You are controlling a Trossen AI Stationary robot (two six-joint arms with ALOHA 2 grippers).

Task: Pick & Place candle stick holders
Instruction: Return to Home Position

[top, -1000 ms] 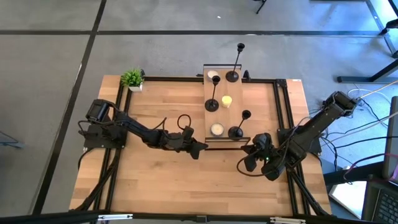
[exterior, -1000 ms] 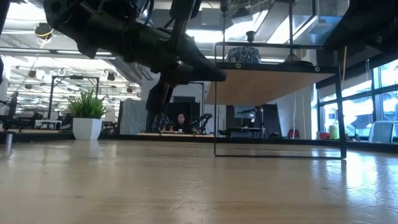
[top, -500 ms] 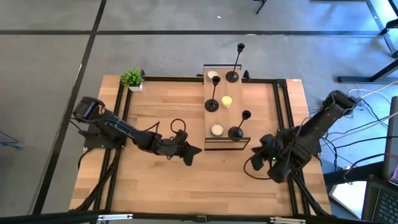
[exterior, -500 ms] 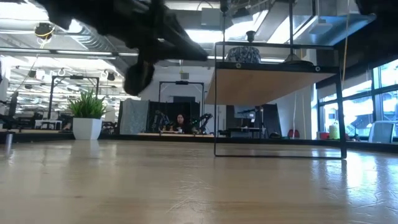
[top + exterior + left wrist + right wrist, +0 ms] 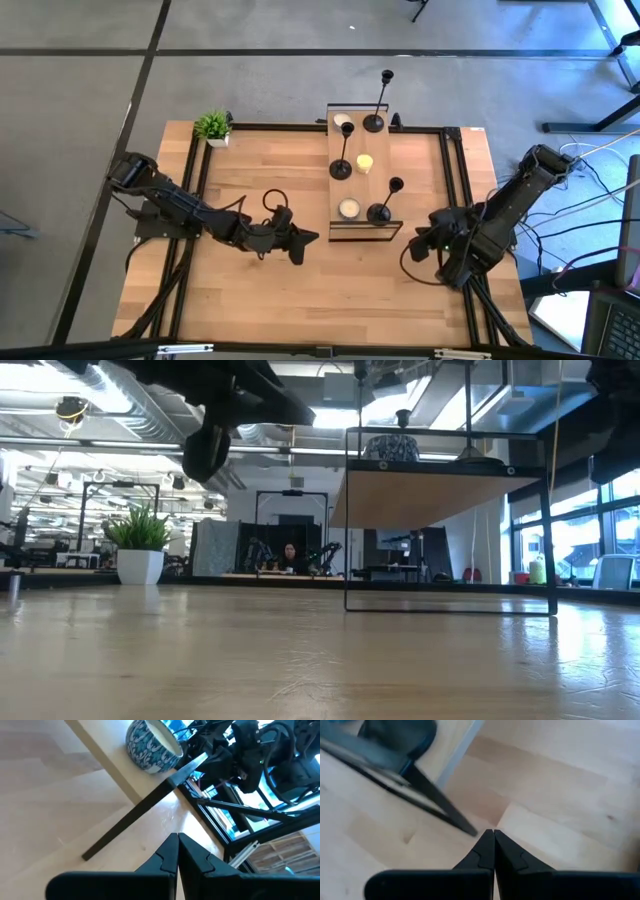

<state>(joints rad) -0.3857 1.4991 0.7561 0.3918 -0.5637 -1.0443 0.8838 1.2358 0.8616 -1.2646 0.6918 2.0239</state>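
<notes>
Look upper centre: shelf (image 5: 385, 160) on bench (image 5: 260, 290). Candle stick holders (image 5: 341, 168) on shelf: top right, mid left, bottom right. Plant (image 5: 212, 127) at bench's upper-left corner. Left gripper (image 5: 311, 238) left of shelf's lower end, right gripper (image 5: 414, 251) right.

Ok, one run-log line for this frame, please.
left gripper: shut, empty, left of shelf | right gripper: shut, empty, right of shelf | candle stick holders: three upright on shelf

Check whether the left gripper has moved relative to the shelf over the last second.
Yes. In the high view the left gripper has drawn back from the shelf, toward the left side of the table; the shelf stayed put.
</notes>
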